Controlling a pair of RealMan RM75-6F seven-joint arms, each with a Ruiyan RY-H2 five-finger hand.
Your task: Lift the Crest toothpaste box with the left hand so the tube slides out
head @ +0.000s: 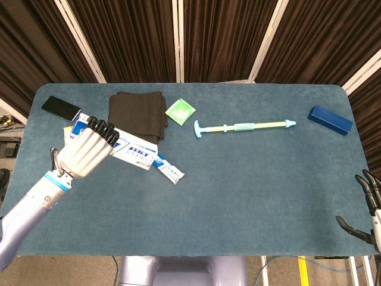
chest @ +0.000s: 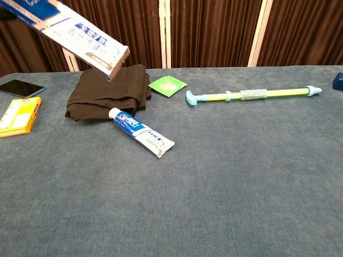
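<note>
My left hand [head: 86, 153] grips the blue-and-white Crest box [head: 134, 156] by its upper end and holds it raised and tilted, open end down to the right. The chest view shows the box [chest: 80, 38] high at the top left, clear of the table; the hand itself is cut off there. The Crest tube [chest: 140, 131] lies flat on the blue cloth below the box mouth, cap toward the black cloth; it also shows in the head view [head: 168, 171]. My right hand [head: 368, 214] hangs open at the table's lower right edge.
A folded black cloth [head: 137, 118], green sachet [head: 180, 110] and long yellow-and-teal toy water pump lie at the back. A phone [head: 61, 108] and yellow box [chest: 19, 116] sit at the left, a dark blue box [head: 330, 120] at the far right.
</note>
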